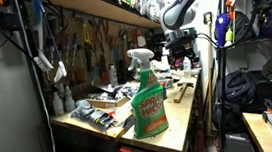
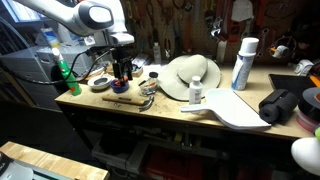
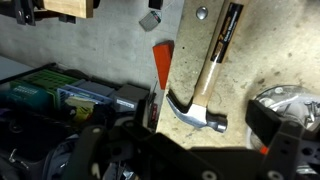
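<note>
My gripper (image 3: 200, 128) hangs open well above the workbench (image 3: 110, 60), its two dark fingers above a hammer. The hammer has a wooden handle (image 3: 222, 45) with black bands and lies flat on the bench. An orange flat tool (image 3: 160, 62) lies below, past the bench edge. In an exterior view the gripper (image 2: 122, 70) hovers over the hammer (image 2: 127, 98) near the bench's end. It also shows far back in an exterior view (image 1: 181, 54). Nothing is held.
A green spray bottle (image 1: 148, 100) stands at the bench end (image 2: 62, 72). A metal bowl (image 2: 100, 84), a white hat (image 2: 190, 75), a small white bottle (image 2: 196, 92), a white spray can (image 2: 243, 62), a white dustpan (image 2: 238, 110) and a black roll (image 2: 280, 105) are on the bench. Boxes (image 3: 60, 95) lie beside the gripper.
</note>
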### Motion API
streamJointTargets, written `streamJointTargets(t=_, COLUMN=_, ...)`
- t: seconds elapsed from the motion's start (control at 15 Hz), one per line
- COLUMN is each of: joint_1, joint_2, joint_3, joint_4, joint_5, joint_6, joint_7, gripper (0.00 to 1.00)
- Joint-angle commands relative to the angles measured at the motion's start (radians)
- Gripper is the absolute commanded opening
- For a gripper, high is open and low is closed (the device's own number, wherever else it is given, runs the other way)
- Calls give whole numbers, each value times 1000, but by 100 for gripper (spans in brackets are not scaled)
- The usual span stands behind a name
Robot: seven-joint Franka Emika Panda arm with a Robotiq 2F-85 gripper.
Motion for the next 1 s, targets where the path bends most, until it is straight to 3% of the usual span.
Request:
streamJointTargets(t=0.0, joint_1=0, joint_2=39, joint_3=-39, joint_4=24, joint_5=118, joint_6=-37, joint_7=-96, gripper=100)
streamJointTargets(t=0.27, joint_1=-53, joint_2=71, joint_3=-98, joint_4=15, joint_5=375, joint_6=-18, joint_7=-350, gripper=100)
streamJointTargets(t=0.4, joint_1=-69, joint_2=67, joint_3=-125, joint_4=-9, joint_5=456, joint_6=40, joint_7=-410, gripper=100)
streamJointTargets(t=0.53, joint_1=-72, joint_2=53, joint_3=-144, joint_4=-37, joint_5=460, joint_6=100, joint_7=-449, gripper=100)
streamJointTargets(t=0.93, joint_1=-65, joint_2=68, joint_3=-156, joint_4=-3, joint_5=446, joint_6=68, joint_7=-456, gripper=100)
